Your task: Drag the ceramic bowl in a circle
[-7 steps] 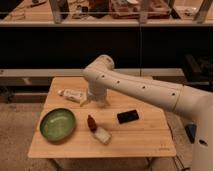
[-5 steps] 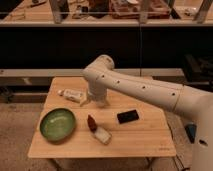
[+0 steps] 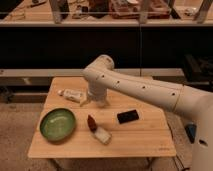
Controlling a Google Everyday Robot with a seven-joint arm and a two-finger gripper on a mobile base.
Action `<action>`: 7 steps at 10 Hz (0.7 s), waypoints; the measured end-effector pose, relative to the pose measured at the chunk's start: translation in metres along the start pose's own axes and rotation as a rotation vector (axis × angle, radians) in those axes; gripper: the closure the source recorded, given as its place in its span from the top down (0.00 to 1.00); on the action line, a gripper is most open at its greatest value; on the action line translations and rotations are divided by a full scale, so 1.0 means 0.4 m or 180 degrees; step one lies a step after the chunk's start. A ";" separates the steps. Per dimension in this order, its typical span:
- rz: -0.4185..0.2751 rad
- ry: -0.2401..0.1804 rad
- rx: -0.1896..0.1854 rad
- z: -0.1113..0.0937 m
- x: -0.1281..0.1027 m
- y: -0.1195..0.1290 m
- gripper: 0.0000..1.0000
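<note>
The green ceramic bowl point(image 3: 58, 124) sits on the front left of the wooden table point(image 3: 145, 137). It is wide, shallow and glossy with a darker rim. My white arm reaches in from the right, over the back middle of the table. The gripper point(image 3: 96, 101) hangs below the wrist, up and to the right of the bowl and apart from it. It stands close to a white tube point(image 3: 72, 94).
A small dark red and white object point(image 3: 98, 130) lies right of the bowl. A black rectangular item point(image 3: 128, 116) lies further right. Dark shelving with clutter stands behind the table. The floor is speckled around it.
</note>
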 end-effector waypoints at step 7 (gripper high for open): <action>0.0000 0.0000 0.0000 0.000 0.000 0.000 0.80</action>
